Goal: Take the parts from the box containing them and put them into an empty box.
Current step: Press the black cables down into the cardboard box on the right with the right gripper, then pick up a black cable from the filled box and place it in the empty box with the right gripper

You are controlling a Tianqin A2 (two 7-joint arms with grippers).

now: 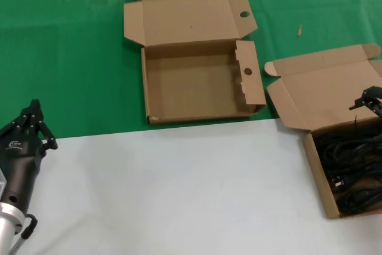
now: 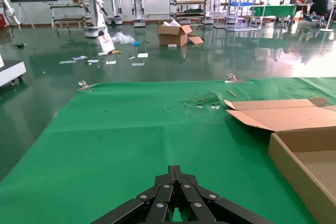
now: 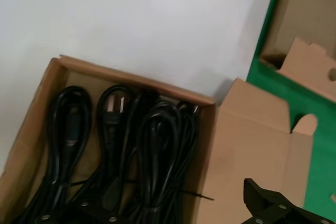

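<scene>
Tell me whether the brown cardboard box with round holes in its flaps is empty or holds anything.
Empty: the brown cardboard box with round holes shows only bare floor; the black coiled cords lie in the plain-lidded box.

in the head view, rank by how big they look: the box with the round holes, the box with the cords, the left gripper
Largest to smallest, as seen:
1. the box with round holes, fully in view
2. the box of cords, partly cut off at the edge, so it may really be similar
3. the left gripper, though nearer the camera
</scene>
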